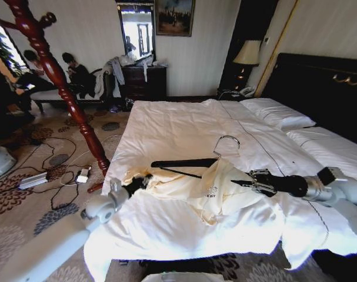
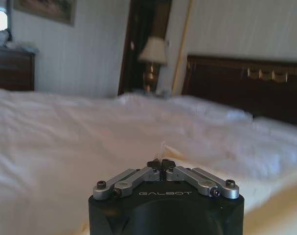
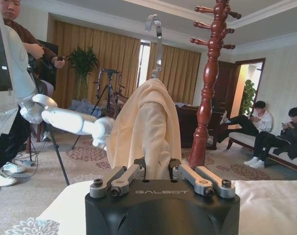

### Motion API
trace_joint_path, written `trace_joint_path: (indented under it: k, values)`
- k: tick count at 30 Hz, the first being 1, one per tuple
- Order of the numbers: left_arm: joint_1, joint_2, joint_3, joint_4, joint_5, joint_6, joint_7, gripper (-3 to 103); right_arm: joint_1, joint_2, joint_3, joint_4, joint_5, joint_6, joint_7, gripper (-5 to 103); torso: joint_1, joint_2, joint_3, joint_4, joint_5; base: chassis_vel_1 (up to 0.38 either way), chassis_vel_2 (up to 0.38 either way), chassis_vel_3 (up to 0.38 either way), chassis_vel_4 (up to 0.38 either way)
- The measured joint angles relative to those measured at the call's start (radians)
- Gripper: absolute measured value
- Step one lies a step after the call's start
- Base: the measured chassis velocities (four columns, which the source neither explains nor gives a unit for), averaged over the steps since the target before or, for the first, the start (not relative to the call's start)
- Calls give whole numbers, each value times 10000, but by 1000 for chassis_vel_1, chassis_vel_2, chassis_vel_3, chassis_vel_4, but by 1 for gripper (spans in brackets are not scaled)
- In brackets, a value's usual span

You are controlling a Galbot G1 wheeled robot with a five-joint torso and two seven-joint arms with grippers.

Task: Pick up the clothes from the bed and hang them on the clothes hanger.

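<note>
both grippers read "galbot"; clothes (image 1: 216, 191) print seems unreadable.

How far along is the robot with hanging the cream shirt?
Partway. The clothes are already draped over one arm of the clothes hanger. The right gripper grips that covered end; the left gripper pinches the fabric's other side. Still to dress: the bare black arm.

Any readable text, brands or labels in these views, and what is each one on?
"GALBOT" on the black housing of the left pincer.
"GALBOT" on the black housing of the right pincer.
Small dark print on the cream clothes: too small to read.
</note>
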Motion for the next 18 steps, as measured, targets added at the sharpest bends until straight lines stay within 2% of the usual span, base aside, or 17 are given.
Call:
trace_joint_path:
  k: [1, 3, 6, 9, 10, 12, 14, 18]
  values:
    - [-382, -19, 3, -42, -344, 1, -147, 0, -7, 0, 0, 58, 18, 5, 92, 19, 0, 0, 0, 0, 0, 0, 0, 0, 0]
    - [-501, -25, 6, -54, -448, 1, -184, 0, -11, 1, 0, 76, 29, 6, 121, 19, 0, 0, -1, 0, 0, 0, 0, 0, 0]
    - [-2023, -58, 296, -203, -1667, 58, -655, 0, -94, 0, -18, 341, 129, 23, 587, 19, 0, 0, 0, -2, 1, 0, 0, 0, 0]
    - [-2657, -59, 439, -286, -2256, 110, -882, 0, -132, 5, -38, 423, -10, 43, 875, 19, 0, -1, 0, -1, 0, 0, 0, 0, 0]
    - [-3217, -59, 493, -393, -2770, 150, -1071, 0, -154, 45, -77, 485, -271, 95, 1223, 19, 0, 0, 0, -1, 1, 0, 0, 0, 0]
    - [-3366, -60, 480, -432, -2909, 161, -1139, 0, -162, 68, -97, 500, -402, 117, 1390, 19, 0, -1, 0, -1, 2, 0, 0, 0, 0]
    - [-3725, -52, 271, -647, -3392, 257, -1313, 0, -235, 135, -181, 539, -788, 191, 2033, 19, 0, 0, 0, -1, 1, 0, 0, 0, 0]
    - [-3825, 50, -36, -904, -3798, 322, -1414, 0, -283, 203, -264, 551, -1055, 204, 2578, 19, 0, 0, -1, 0, 0, 0, 0, 0, 0]
